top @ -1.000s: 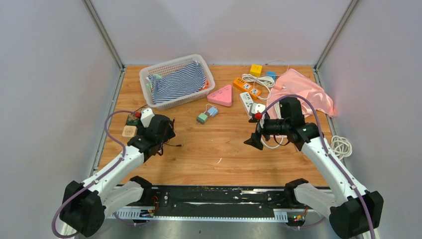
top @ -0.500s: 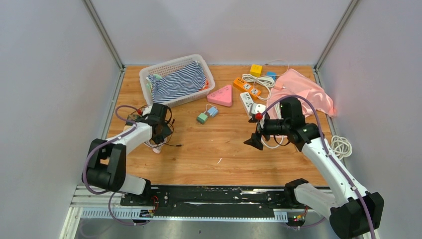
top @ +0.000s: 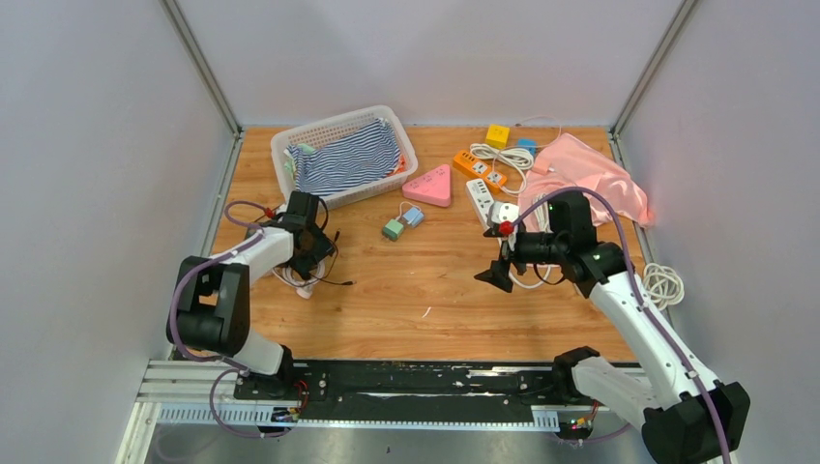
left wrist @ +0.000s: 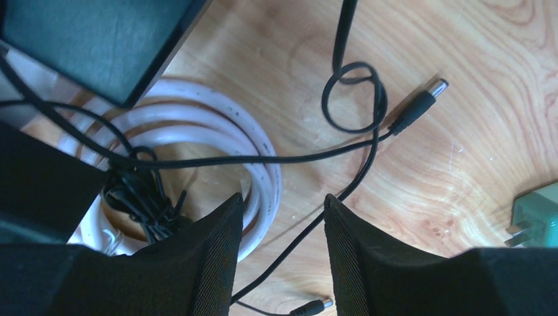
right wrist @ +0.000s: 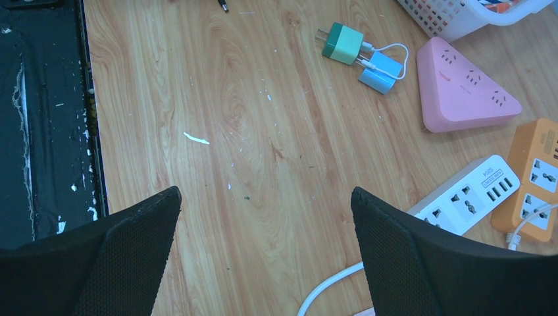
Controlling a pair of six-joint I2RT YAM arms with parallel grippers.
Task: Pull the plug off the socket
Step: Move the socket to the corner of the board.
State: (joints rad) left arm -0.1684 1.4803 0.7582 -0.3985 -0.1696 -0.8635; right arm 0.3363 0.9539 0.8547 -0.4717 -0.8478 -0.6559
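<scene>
My left gripper (top: 314, 259) hangs low over a cable pile at the table's left. Its jaws stand partly apart (left wrist: 283, 257) with nothing clamped. A thin black cable (left wrist: 309, 217) lies on the wood between them. Beside it are a white coiled cable (left wrist: 260, 158), a barrel connector (left wrist: 421, 102) and a dark adapter block (left wrist: 99, 39). Whether that block sits in a socket is hidden. At the back right an orange power strip (right wrist: 536, 174) has a white lead plugged in, and a white power strip (top: 479, 198) shows no plug. My right gripper (top: 496, 275) hovers open (right wrist: 264, 194) over bare wood.
A white basket (top: 290, 145) holds striped cloth at the back left. A pink triangular socket (top: 430, 186), a green adapter (top: 392, 229) and a blue one (top: 414, 216) lie mid-table. A pink cloth (top: 590, 174) and a yellow cube (top: 497, 134) are at the back right.
The left arm lowered its gripper onto the cable pile. Its jaws narrowed. The right arm barely moved.
</scene>
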